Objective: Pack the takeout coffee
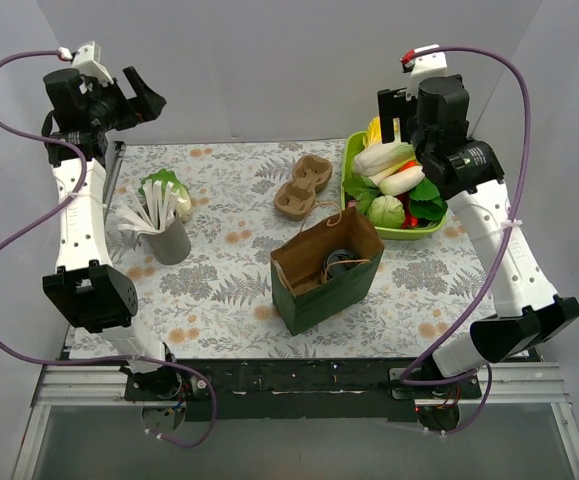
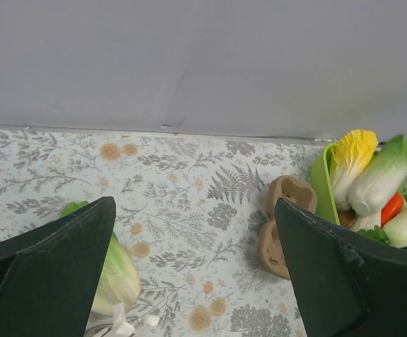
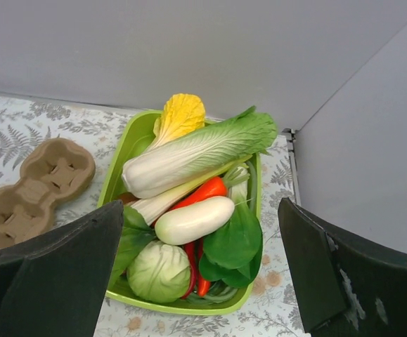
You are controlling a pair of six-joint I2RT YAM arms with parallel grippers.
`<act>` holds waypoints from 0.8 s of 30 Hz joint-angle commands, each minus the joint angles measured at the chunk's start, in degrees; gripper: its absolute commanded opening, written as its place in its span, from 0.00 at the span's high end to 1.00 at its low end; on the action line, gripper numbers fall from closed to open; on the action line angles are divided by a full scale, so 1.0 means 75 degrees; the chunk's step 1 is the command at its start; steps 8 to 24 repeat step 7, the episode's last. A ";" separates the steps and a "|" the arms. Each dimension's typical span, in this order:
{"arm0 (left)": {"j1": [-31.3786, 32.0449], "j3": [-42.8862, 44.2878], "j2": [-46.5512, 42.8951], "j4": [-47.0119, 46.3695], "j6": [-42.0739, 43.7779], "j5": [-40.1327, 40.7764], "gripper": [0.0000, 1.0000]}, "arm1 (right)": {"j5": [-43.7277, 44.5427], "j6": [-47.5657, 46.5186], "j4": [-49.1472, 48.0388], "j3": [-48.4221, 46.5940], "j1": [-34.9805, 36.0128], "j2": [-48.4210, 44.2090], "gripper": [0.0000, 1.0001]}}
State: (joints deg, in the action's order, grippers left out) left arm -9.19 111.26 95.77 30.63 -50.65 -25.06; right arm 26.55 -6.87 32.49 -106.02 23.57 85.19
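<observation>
A green paper bag (image 1: 321, 296) stands open at the table's middle, brown inside. Down in it I see a round black lid (image 1: 337, 265), which looks like the takeout coffee; the cup's white body is hidden by the bag walls. My left gripper (image 1: 145, 96) is raised high at the back left, open and empty; its wrist view (image 2: 195, 210) shows nothing held between the fingers. My right gripper (image 1: 395, 112) is raised at the back right over the vegetable tray, open and empty (image 3: 200, 210).
A brown cardboard two-cup carrier (image 1: 303, 187) lies behind the bag. A green tray of vegetables (image 1: 348, 176) sits at the back right. A grey cup of white utensils (image 1: 171, 240) and a lettuce (image 1: 163, 184) stand at the left.
</observation>
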 commanded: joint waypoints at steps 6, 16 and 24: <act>-0.1269 0.0294 0.0180 -0.0955 -0.1039 -0.1358 0.02 | 0.0691 -0.0267 -0.0840 -0.0453 -0.0260 -0.0027 0.02; -0.1352 0.0305 0.0192 -0.0979 -0.1062 -0.1381 0.02 | 0.0656 -0.0302 -0.0851 -0.0582 -0.0295 0.0020 0.02; -0.1352 0.0305 0.0192 -0.0979 -0.1062 -0.1381 0.02 | 0.0656 -0.0302 -0.0851 -0.0582 -0.0295 0.0020 0.02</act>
